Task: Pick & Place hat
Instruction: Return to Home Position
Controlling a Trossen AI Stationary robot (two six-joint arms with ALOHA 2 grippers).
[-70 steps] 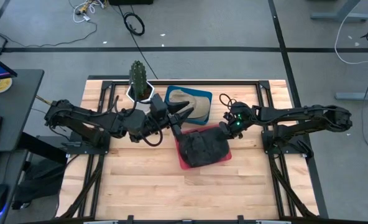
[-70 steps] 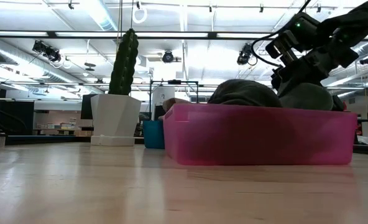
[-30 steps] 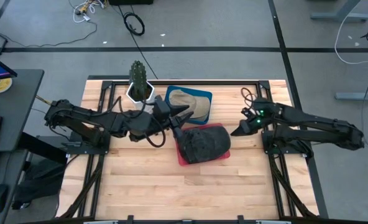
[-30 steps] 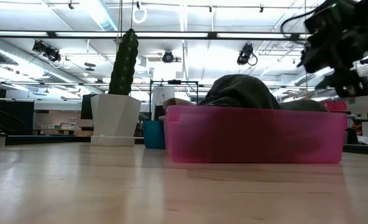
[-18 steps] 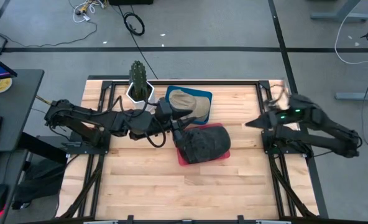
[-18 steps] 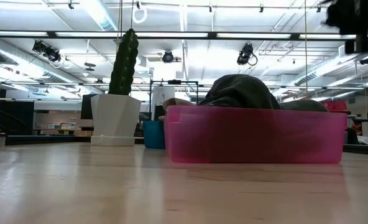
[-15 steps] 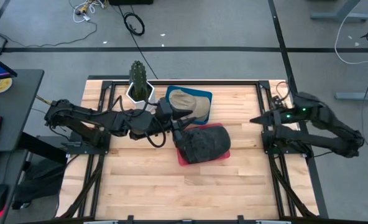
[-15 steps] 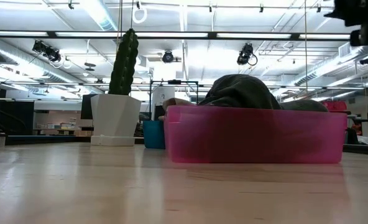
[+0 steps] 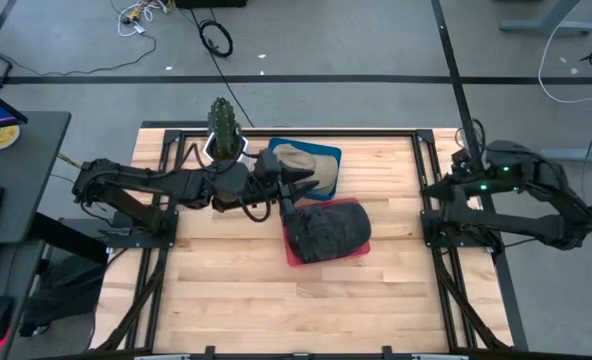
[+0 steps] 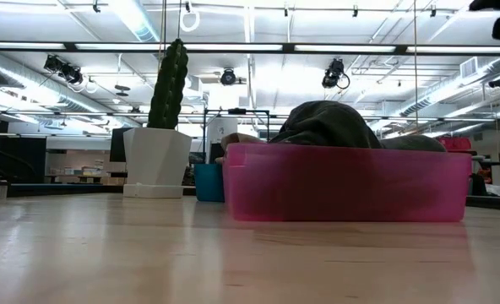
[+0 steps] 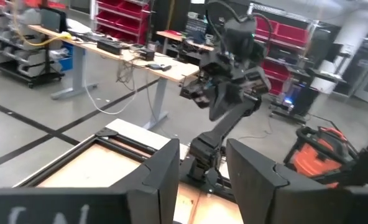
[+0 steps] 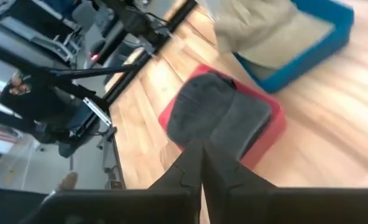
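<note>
The placing part of the job looks finished, and I judge that the step in hand is the going back of the arms to their rest pose. The black caps (image 9: 326,230) lie heaped inside the red bin (image 10: 343,186), which stands near the middle of the surface (image 9: 276,300); in the low view the dark cloth rises above the bin's wall. Just beside it, on the far side, the blue bin (image 9: 331,153) holds a tan hat (image 9: 301,165). The right gripper (image 9: 428,188) is at the right edge of the surface, well apart from both bins, with its arm folded over its base; its wrist view shows the two fingers pressed together and holding nothing. The left gripper (image 9: 298,187) is stretched out and hovers between the two bins, near the red one, with its fingers apart and empty. The next move, as I see it, belongs mostly to the left arm: it should rise clear of the bin rims and fold toward its base, without catching a cap or pushing a bin.
</note>
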